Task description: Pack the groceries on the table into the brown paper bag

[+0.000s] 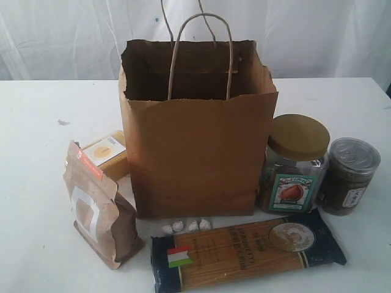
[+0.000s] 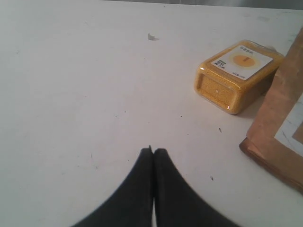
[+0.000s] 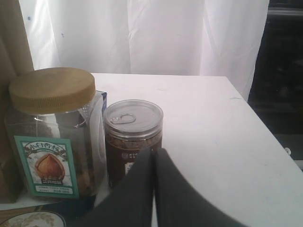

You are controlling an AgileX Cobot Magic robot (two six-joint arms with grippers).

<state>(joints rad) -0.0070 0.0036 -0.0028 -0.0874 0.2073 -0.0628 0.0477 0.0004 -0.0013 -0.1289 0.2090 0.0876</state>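
Note:
The brown paper bag [image 1: 195, 128] stands open and upright mid-table [image 1: 36, 122]. In front of it lies the dark-blue spaghetti packet [image 1: 250, 247]. The kraft pouch [image 1: 98, 207] stands at its left, with the yellow-grain bottle [image 1: 109, 154] lying behind it. At the bag's right stand the tan-lidded jar [image 1: 296, 165] and the dark clear-lidded jar [image 1: 349, 176]. My left gripper [image 2: 153, 150] is shut and empty over bare table, short of the yellow-grain bottle [image 2: 239, 75] and the kraft pouch [image 2: 284, 132]. My right gripper [image 3: 154, 150] is shut and empty just before the dark jar [image 3: 133, 137], beside the tan-lidded jar [image 3: 54, 127]. Neither arm shows in the exterior view.
Several small white lumps [image 1: 186, 226] lie between the bag and the spaghetti packet. A small dark mark [image 1: 63, 122] sits on the table at the far left. A white curtain [image 1: 73, 36] hangs behind. The table's edge [image 3: 265, 137] falls away beyond the dark jar.

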